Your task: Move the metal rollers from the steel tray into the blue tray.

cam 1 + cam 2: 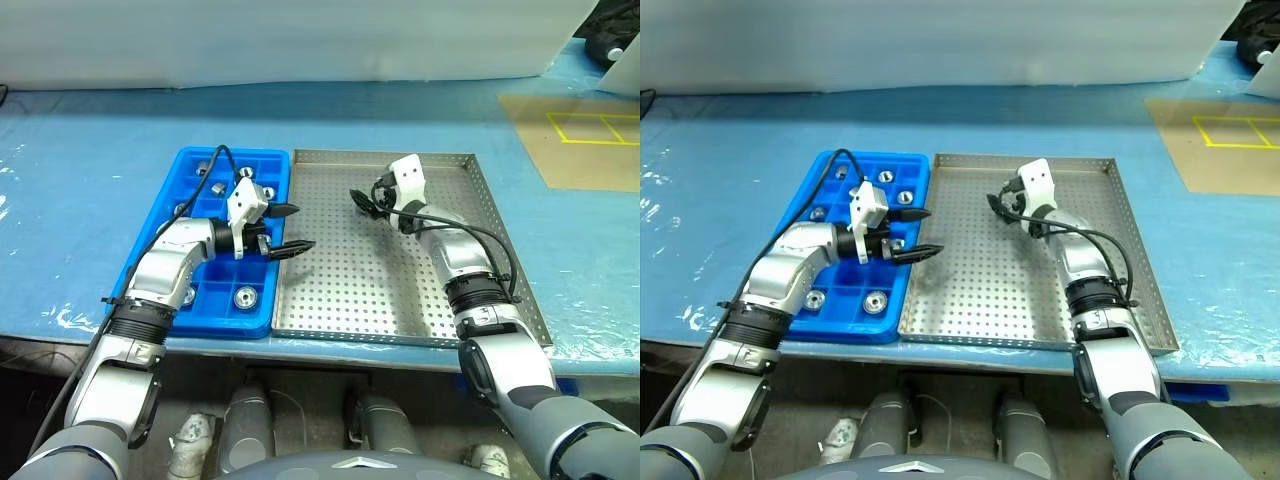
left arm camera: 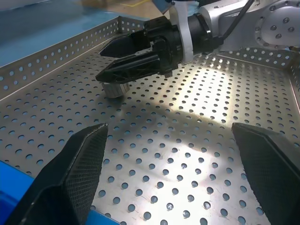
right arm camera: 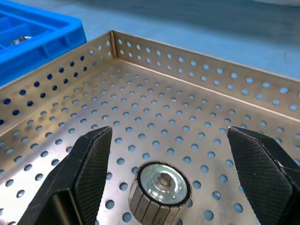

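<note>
Sitting upright on the perforated floor of the steel tray (image 1: 420, 290), near its far rim, one metal roller (image 3: 159, 191) lies between the spread fingers of the right gripper (image 1: 366, 203), untouched. It looks solid, stiff and heavy for its size, with ribbed sides that should take a pinch across the barrel; the polished face would likely slip. The left gripper (image 1: 290, 229) hangs wide and empty at the blue tray (image 1: 160, 250) edge, where other rollers (image 1: 244, 296) sit.

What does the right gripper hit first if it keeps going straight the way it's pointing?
Most likely the metal roller lying on the steel tray floor: it sits just ahead of the right gripper, between its open jaws. Beyond it is bare perforated floor, then the far rim.
</note>
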Controlling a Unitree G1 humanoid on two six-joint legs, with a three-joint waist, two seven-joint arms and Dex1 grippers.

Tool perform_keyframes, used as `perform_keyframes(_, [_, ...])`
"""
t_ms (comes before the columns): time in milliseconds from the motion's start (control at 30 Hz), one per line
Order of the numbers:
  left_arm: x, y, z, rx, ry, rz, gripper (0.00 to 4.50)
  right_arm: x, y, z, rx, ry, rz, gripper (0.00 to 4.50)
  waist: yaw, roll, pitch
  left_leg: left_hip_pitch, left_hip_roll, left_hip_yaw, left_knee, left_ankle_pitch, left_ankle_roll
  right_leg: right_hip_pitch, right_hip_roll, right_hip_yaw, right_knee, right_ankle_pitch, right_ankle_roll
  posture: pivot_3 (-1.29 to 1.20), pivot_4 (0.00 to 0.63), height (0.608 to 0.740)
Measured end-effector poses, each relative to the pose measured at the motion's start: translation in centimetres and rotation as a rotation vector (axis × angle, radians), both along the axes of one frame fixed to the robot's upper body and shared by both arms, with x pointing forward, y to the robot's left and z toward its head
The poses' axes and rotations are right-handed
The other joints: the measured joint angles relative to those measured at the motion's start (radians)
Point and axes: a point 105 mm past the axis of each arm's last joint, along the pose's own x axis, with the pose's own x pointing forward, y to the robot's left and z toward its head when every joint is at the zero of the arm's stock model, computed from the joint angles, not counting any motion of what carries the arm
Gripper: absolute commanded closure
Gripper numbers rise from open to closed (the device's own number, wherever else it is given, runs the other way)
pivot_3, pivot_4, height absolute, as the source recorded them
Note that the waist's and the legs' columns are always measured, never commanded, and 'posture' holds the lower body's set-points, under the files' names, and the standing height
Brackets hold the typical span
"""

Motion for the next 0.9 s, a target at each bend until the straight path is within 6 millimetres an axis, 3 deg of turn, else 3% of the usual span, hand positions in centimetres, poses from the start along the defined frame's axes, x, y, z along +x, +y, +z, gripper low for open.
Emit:
perform_keyframes(133, [0.0,0.1,-0.1,0.001,0.003,0.004,0.0,0.5,0.7,-0.7,0.003,0.026,-0.025,0.47,-0.001,0.0,0.0,0.0,0.0,0.0,0.001,0.0,0.0,0.0,0.0,0.0,0.0,0.0,0.0,-0.07,0.15,0.74])
perform_keyframes(333, [-0.3,0.6,-1.1,0.007,0.031,0.022,0.0,1.1,-0.8,-2.7,-0.048,0.069,-0.123,0.47,0.003,0.0,0.0,0.0,0.0,0.0,0.002,0.0,0.0,0.0,-0.001,0.0,0.0,0.0,-0.001,-0.05,0.15,0.74])
perform_keyframes(433, [-0.3,0.8,-1.1,0.01,0.024,0.031,0.0,1.1,-0.9,-2.8,-0.058,0.054,-0.124,0.47,0.003,0.001,0.0,0.0,0.0,0.0,0.002,-0.001,0.001,0.001,-0.001,0.0,0.001,0.0,-0.001,-0.05,0.15,0.74])
perform_keyframes(667, [-0.3,1.3,-1.0,0.013,0.02,0.05,0.0,1.1,-0.6,-2.8,-0.063,0.043,-0.11,2.68,0.004,0.001,0.0,0.0,0.0,0.0,0.003,-0.001,0.001,0.001,-0.001,0.0,0.002,0.0,-0.001,-0.05,0.15,0.74])
perform_keyframes(900, [-0.3,1.4,-0.8,0.01,0.018,0.053,0.0,0.8,0.3,-2.9,-0.089,0.037,-0.052,2.73,0.004,0.001,0.0,0.001,0.001,0.0,0.003,-0.001,0.001,0.0,-0.001,0.0,0.004,-0.001,-0.001,-0.05,0.15,0.74])
